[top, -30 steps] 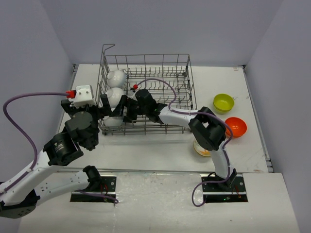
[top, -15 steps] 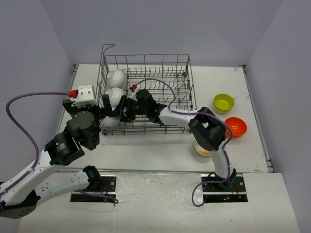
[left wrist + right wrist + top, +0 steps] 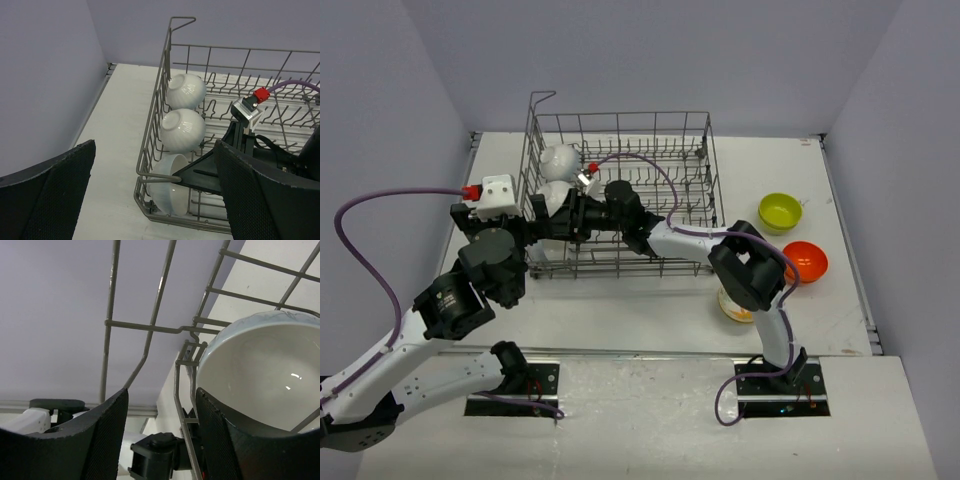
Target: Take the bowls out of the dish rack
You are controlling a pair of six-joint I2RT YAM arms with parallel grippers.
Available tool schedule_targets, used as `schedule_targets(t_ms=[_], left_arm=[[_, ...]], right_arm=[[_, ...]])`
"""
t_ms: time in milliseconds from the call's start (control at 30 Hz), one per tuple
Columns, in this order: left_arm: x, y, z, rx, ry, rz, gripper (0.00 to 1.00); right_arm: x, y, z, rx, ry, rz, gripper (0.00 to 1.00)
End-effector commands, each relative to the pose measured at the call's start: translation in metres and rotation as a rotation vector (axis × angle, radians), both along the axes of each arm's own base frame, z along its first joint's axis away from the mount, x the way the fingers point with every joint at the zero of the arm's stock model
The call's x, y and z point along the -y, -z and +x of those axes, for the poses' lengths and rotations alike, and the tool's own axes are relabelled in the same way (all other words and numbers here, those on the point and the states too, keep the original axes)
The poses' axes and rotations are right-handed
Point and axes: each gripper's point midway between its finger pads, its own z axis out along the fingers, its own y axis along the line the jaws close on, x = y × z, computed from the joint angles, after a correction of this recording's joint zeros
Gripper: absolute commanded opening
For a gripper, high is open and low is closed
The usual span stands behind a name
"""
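Observation:
The grey wire dish rack stands at the middle back. Three white bowls stand on edge along its left side: far, middle and near. My right gripper reaches across the rack to the near bowl. It is open, with one finger lying across the bowl's mouth; the other finger is hidden. My left gripper is wide open and empty, just outside the rack's near left corner.
A yellow-green bowl and an orange bowl sit on the table right of the rack. A small stack of bowls lies partly under the right arm. A purple cable loops over the rack.
My right gripper has pushed further left inside the rack and turned at the wrist, reaching the near white bowl. My left arm has shifted slightly.

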Motion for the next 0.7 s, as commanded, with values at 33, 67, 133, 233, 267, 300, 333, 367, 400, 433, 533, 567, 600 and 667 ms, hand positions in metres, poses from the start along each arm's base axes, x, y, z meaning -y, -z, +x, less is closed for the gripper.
schedule_targets(t_ms=[33, 67, 133, 233, 267, 300, 333, 367, 400, 433, 533, 567, 600, 667], left_arm=[[-0.001, -0.004, 0.002, 0.016, -0.006, -0.005, 1.0], [-0.001, -0.004, 0.002, 0.015, -0.006, -0.004, 1.0], [-0.001, -0.003, 0.002, 0.014, -0.006, -0.003, 1.0], [-0.002, -0.003, 0.002, 0.016, -0.008, -0.005, 1.0], [-0.001, -0.003, 0.003, 0.015, -0.005, -0.002, 1.0], [-0.001, -0.003, 0.003, 0.016, -0.006, -0.003, 1.0], [-0.001, -0.003, 0.003, 0.016, -0.002, -0.004, 1.0], [0.0, -0.002, 0.004, 0.013, -0.003, 0.001, 1.0], [-0.001, -0.002, 0.004, 0.012, -0.003, 0.003, 1.0], [-0.002, -0.002, 0.003, 0.012, -0.006, 0.003, 1.0], [-0.002, -0.004, 0.003, 0.017, -0.003, -0.006, 1.0], [-0.002, -0.004, 0.003, 0.018, -0.005, -0.007, 1.0], [-0.002, -0.003, 0.003, 0.016, -0.003, -0.005, 1.0], [-0.002, -0.002, 0.003, 0.014, -0.005, -0.001, 1.0]], right_arm=[[-0.009, 0.034, -0.003, -0.05, -0.03, -0.051, 0.59], [-0.01, 0.045, 0.0, -0.089, -0.019, -0.127, 0.61], [-0.009, 0.057, 0.005, -0.091, 0.008, -0.176, 0.62], [-0.008, 0.059, 0.002, -0.097, -0.004, -0.165, 0.61], [-0.01, 0.058, 0.001, -0.096, -0.017, -0.165, 0.6], [-0.012, 0.058, 0.0, -0.095, -0.028, -0.162, 0.58], [-0.015, 0.057, -0.002, -0.094, -0.047, -0.164, 0.56], [-0.016, 0.058, -0.002, -0.093, -0.048, -0.174, 0.56], [-0.016, 0.059, -0.002, -0.082, -0.047, -0.182, 0.56], [-0.017, 0.059, -0.001, -0.081, -0.042, -0.192, 0.56], [-0.019, 0.06, 0.001, -0.085, -0.045, -0.209, 0.53], [-0.02, 0.065, 0.0, -0.093, -0.051, -0.216, 0.52], [-0.021, 0.065, 0.0, -0.089, -0.055, -0.216, 0.48], [-0.025, 0.069, 0.0, -0.093, -0.058, -0.239, 0.45]])
